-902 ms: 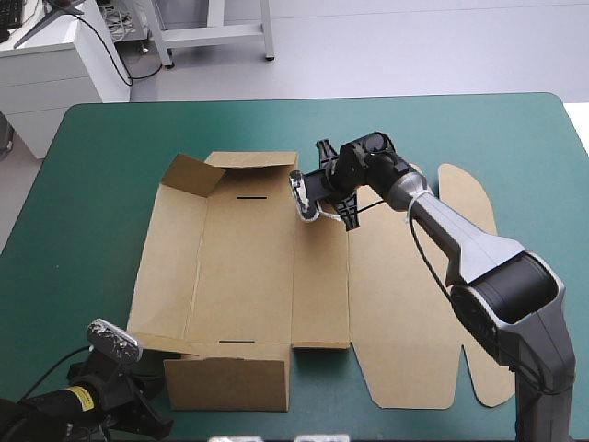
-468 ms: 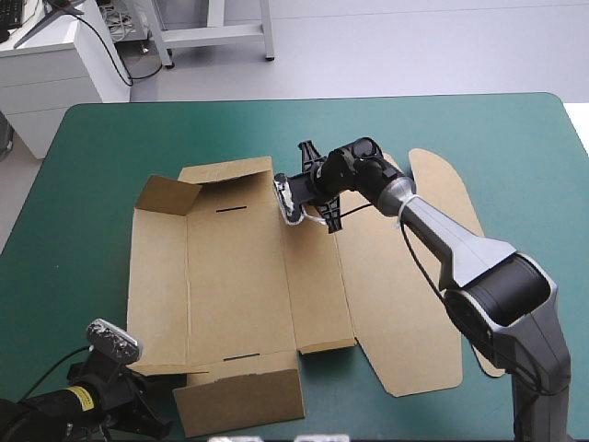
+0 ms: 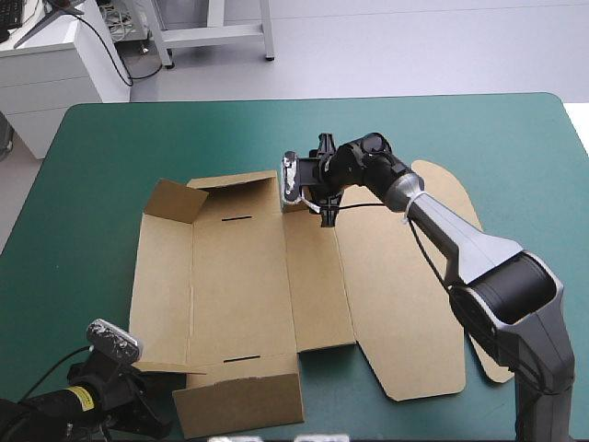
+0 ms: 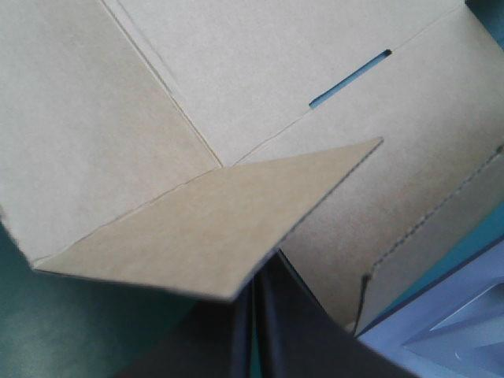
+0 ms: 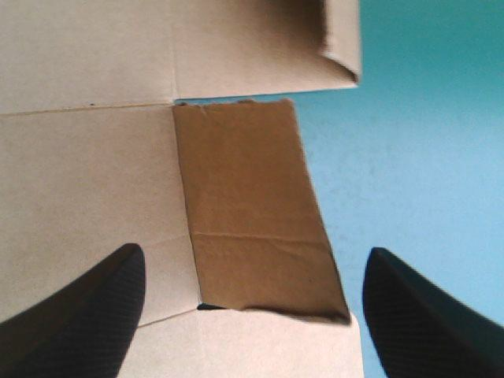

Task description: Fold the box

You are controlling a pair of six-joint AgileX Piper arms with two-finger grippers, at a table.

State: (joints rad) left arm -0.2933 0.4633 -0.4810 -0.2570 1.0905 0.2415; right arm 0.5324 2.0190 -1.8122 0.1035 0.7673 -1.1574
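Observation:
The brown box [image 3: 235,285] lies as a mostly flat cut sheet in the middle of the teal-green table. Its far-left corner flap [image 3: 175,198] and its near wall [image 3: 239,401] are raised. My right gripper [image 3: 311,177] hovers at the sheet's far edge over a small darker flap [image 5: 252,213]. In the right wrist view the right gripper [image 5: 252,256] is open, its black fingers [image 5: 87,303] wide apart with nothing between them. My left gripper [image 3: 147,412] sits at the box's near-left corner. There the left gripper [image 4: 256,315] is shut, just under a raised triangular flap [image 4: 213,216].
The lid panel with rounded tabs [image 3: 433,267] spreads flat to the right under the right arm. Bare teal-green cover [image 3: 83,203] shows left of the box and beyond its far edge.
The box slid toward the near edge of the table and turned slightly with the right gripper on its far edge. The right gripper has now opened and let go. The left gripper has not moved.

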